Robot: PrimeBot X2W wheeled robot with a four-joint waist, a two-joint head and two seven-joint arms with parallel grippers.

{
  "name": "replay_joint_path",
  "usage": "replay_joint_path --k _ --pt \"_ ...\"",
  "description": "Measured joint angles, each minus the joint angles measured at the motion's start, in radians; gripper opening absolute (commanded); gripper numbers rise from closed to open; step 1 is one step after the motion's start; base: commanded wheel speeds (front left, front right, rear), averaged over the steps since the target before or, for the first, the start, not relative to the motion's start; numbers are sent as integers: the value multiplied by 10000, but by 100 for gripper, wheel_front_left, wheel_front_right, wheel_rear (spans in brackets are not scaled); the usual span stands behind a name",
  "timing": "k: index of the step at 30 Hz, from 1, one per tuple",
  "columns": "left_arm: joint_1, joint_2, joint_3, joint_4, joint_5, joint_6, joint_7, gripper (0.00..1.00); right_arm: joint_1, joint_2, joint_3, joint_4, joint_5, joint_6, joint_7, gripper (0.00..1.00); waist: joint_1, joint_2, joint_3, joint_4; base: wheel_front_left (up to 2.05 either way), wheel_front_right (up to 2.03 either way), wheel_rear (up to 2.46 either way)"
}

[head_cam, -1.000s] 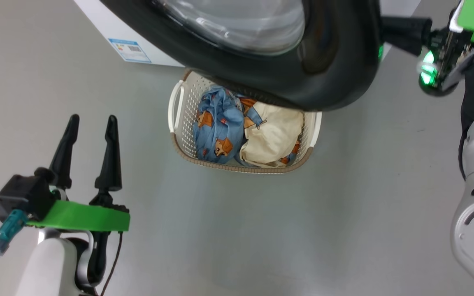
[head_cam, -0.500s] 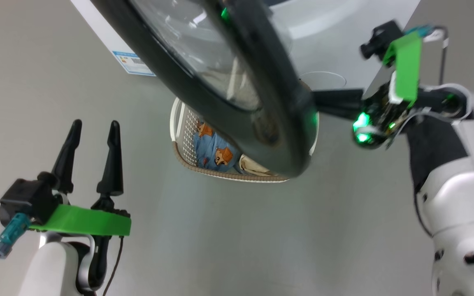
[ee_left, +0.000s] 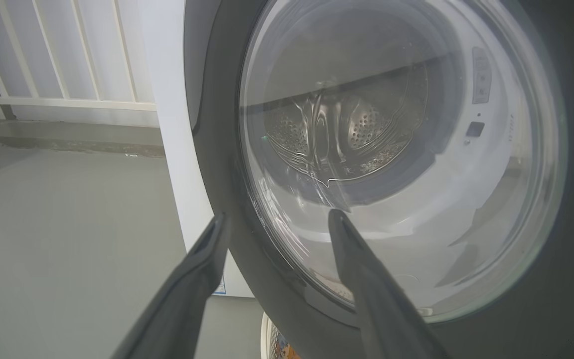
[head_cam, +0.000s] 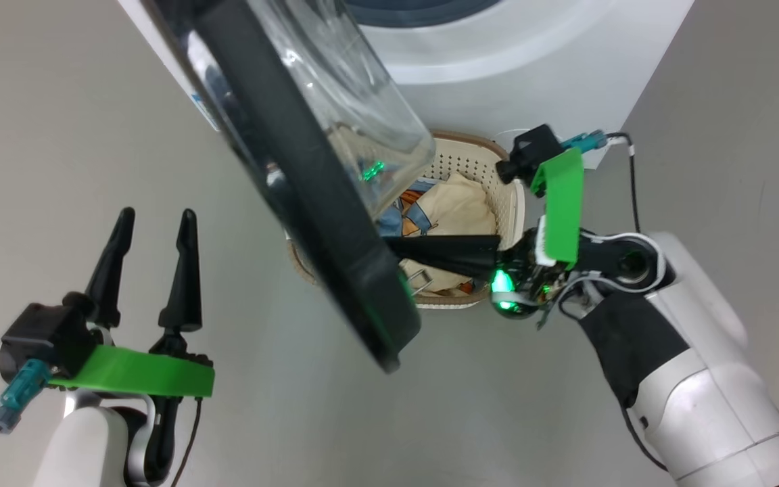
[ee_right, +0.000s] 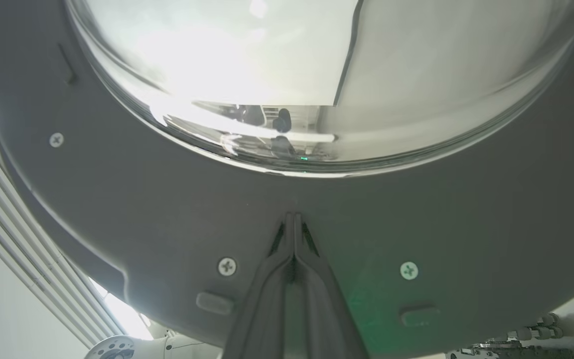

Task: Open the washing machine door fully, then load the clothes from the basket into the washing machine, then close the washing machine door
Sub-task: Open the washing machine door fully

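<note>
The washing machine door [head_cam: 308, 223] stands swung out from the white washing machine [head_cam: 538, 67], nearly edge-on in the head view, its glass bowl [head_cam: 362, 108] bulging right. My right gripper [head_cam: 393, 243] is shut, tips against the door's inner face [ee_right: 167, 209], holding nothing. Behind the door sits the basket [head_cam: 508, 203] with the clothes: a cream garment [head_cam: 460, 203] and a strip of blue printed cloth [head_cam: 408, 211]. My left gripper [head_cam: 153, 216] is open and empty at lower left, well clear. In the left wrist view its fingers [ee_left: 202, 269] point at the door's outer glass [ee_left: 396, 164].
Grey floor [head_cam: 335, 419] surrounds the machine and basket. The steel drum [ee_left: 352, 124] shows through the glass. A white railing [ee_left: 58, 65] stands at the far left of the left wrist view. My right forearm [head_cam: 687, 379] stretches in from the lower right.
The door has swung further open toward the left. My right gripper moved down and left with it, staying shut against its inner face. Most of the basket's left part is now covered. The left gripper held still.
</note>
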Motion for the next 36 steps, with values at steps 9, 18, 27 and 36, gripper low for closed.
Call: replay_joint_path --k 9,18,27,36 --pt "12 -10 -25 13 4 0 0 100 130 -82 1791 -389 1210 0 -1235 0 0 0 -193 80 0 0 0" --pt "160 -44 -35 54 2 0 0 100 133 -75 3181 -583 1977 0 -2056 0 0 0 -286 139 0 0 0" --pt "182 -40 0 113 2 0 0 100 162 -332 3733 -1014 2709 0 -2752 0 0 0 -504 -1 0 0 0" --pt "627 36 138 259 4 0 0 100 845 -1012 4171 -1628 3352 0 -3452 0 0 -1 -1061 -358 0 0 0"
